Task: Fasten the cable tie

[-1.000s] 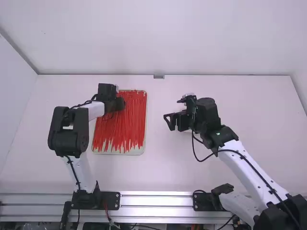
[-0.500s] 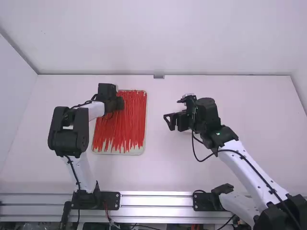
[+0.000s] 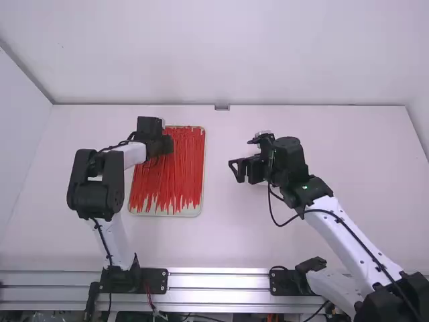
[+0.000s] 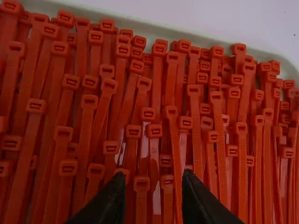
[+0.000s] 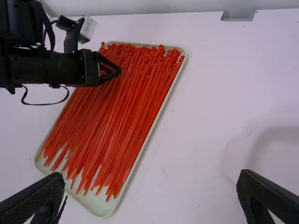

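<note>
A pale tray (image 3: 198, 174) left of the table's middle holds a thick pile of red cable ties (image 3: 171, 171), their square heads toward the far end. My left gripper (image 3: 167, 143) is down on the far left part of the pile; in the left wrist view its fingers (image 4: 153, 196) are open, tips among the tie heads (image 4: 140, 130), with a few ties lying between them. My right gripper (image 3: 243, 169) hovers open by a white container right of the tray, holding nothing. The right wrist view shows the tray (image 5: 159, 127), the ties (image 5: 117, 121) and the left gripper (image 5: 110, 70).
A small grey bracket (image 3: 222, 106) sits at the table's far edge. White walls bound the table at the back and left. An aluminium rail (image 3: 214, 278) runs along the near edge. Bare table and a white container lie right of the tray.
The left gripper has stayed in place over the tie heads. The right arm has stayed in place.
</note>
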Robot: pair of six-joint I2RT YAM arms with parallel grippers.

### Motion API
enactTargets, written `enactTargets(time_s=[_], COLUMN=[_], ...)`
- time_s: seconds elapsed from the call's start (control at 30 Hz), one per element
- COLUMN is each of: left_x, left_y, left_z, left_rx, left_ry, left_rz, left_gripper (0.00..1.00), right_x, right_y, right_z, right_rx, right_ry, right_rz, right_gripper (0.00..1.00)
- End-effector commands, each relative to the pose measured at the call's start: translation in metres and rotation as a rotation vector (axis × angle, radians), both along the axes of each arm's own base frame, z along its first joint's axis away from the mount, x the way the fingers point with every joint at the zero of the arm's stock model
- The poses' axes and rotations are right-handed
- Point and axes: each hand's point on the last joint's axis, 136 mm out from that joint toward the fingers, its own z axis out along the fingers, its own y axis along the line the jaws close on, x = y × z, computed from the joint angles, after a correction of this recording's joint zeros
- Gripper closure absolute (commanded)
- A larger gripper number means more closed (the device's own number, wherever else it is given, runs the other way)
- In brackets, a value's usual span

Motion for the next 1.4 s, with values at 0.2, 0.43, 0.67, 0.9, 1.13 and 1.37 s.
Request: enactTargets(time_s=[0.2,0.43,0.67,0.9,1.13,1.37], left_x=[-0.006,-0.007,-0.01,0.004,0.013,0.01], left_y=[-0.008,-0.007,-0.005,-0.003,0.001,0.001], left_z=[-0.018,-0.024,-0.033,-0.016,-0.003,-0.006], left_rx=[-0.006,0.001,0.0,-0.003,0.029,0.031], left_ry=[0.03,0.043,0.063,0.052,0.057,0.074], left_rz=[-0.013,-0.008,-0.004,0.006,0.006,0.008], left_gripper=[0.69,0.7,0.74,0.77,0.78,0.8], right_x=[0.0,0.0,0.0,0.002,0.002,0.004], right_y=[0.001,0.002,0.001,-0.002,-0.003,-0.005], right_z=[0.001,0.001,0.001,0.001,0.001,0.001], right_rx=[0.0,0.0,0.0,0.001,0.0,0.0], right_ry=[-0.002,-0.002,-0.002,-0.002,-0.003,-0.003], right_rz=[0.004,0.004,0.004,-0.008,-0.009,-0.017], right_gripper=[0.02,0.02,0.02,0.02,0.02,0.02])
